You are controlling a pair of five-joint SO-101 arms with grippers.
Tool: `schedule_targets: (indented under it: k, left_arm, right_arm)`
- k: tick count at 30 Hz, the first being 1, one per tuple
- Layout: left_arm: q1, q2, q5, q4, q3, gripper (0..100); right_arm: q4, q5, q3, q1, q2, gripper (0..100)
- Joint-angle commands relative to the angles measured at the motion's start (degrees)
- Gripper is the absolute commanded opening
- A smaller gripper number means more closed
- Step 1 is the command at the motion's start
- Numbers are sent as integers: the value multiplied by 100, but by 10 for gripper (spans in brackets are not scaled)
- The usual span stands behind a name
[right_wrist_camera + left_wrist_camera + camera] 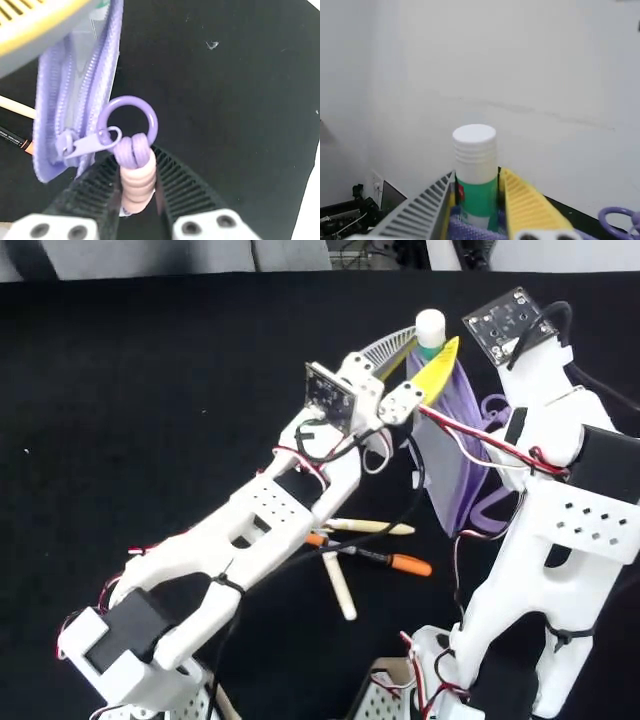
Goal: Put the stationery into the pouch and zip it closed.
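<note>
Left gripper [476,175] pinches green, white-capped glue stick [430,328] above lilac translucent pouch [450,460]; right gripper [136,161] clamps its coiled pull-loop [135,177]; black table [150,390], white wall [520,65].

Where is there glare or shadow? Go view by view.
High view: even light, no glare on the black cloth table. Left wrist view: bright pale wall behind the white-capped green glue stick. Right wrist view: translucent lilac zip pouch evenly lit.

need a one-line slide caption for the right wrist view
Right pincer shut on the coiled strap ringed to the zipper pull of the purple pouch.
</note>
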Motion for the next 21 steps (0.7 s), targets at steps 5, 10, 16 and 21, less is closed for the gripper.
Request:
schedule_targets:
  k: [5, 10, 16, 21]
  left_arm:
    - [-48, -686, 308, 3657, -1358, 202]
    - [-470, -879, 1108, 4352, -1895, 203]
    - [-1305, -1090, 1187, 4396, -1877, 199]
    - [-2141, -1565, 1741, 4862, -1938, 198]
  right_arm:
    - [44, -70, -31, -53, -136, 11]
    - [26, -70, -31, -62, -136, 11]
    - [26, -79, -31, -26, -136, 11]
    - [53, -79, -31, -18, -136, 11]
